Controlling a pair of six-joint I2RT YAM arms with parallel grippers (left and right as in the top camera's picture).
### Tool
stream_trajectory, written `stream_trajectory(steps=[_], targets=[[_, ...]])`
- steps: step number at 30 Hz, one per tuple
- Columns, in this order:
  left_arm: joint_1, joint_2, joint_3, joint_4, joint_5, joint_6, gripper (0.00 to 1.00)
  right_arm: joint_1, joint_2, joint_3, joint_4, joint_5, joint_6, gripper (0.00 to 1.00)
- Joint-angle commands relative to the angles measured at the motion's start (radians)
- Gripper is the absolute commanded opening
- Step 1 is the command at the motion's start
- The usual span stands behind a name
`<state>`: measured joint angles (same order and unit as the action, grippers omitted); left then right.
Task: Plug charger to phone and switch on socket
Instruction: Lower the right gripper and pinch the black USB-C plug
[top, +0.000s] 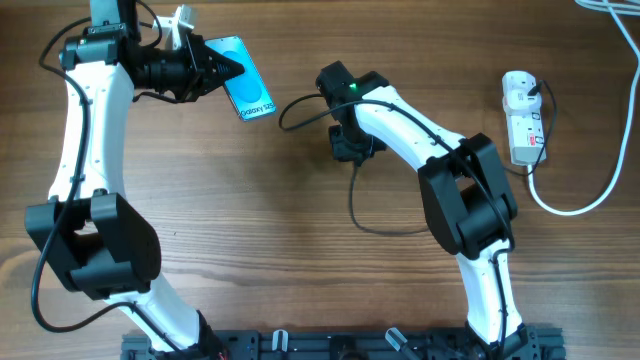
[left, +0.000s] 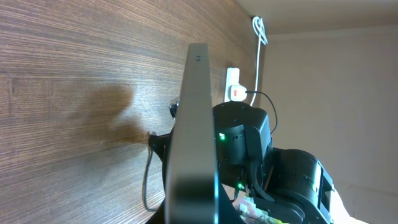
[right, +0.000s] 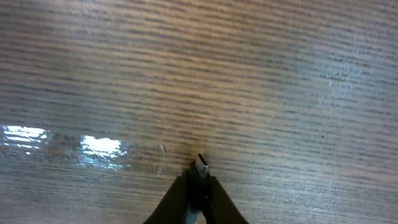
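My left gripper (top: 228, 70) is clamped on the slim rectangular teal-screened phone (top: 252, 95) near the far-left corner of the wood-grain desk (top: 250, 230) — my right gripper (right: 199, 182) pinches the small metal-tipped plug (right: 201, 165) of the thin curvy black charger (top: 351, 200), mid-desk — well apart from the phone.

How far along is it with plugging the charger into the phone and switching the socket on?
Done: the left claw grips the phone, and the right claw pinches the charger by its plug. In hand: working the grip on the plug, which is apart from the phone in the overhead view, so nothing is plugged in. Left: insert the plug, then switch on the socket, which neither claw is near.
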<state>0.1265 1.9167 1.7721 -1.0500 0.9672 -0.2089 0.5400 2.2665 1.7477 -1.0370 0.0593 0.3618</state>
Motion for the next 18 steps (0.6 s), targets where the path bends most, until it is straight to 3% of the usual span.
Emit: stream_trajectory(steps=[1, 8, 18], targets=[[0.005, -0.011, 0.014, 0.003, 0.034, -0.008, 0.04, -0.001, 0.008, 0.011, -0.016, -0.017, 0.034, 0.15], [0.005, -0.011, 0.014, 0.004, 0.034, -0.008, 0.04, -0.001, 0.008, 0.011, -0.031, -0.134, 0.075, 0.25], [0.005, -0.011, 0.014, 0.002, 0.034, -0.008, 0.04, -0.001, 0.017, 0.011, 0.011, -0.153, 0.135, 0.24]])
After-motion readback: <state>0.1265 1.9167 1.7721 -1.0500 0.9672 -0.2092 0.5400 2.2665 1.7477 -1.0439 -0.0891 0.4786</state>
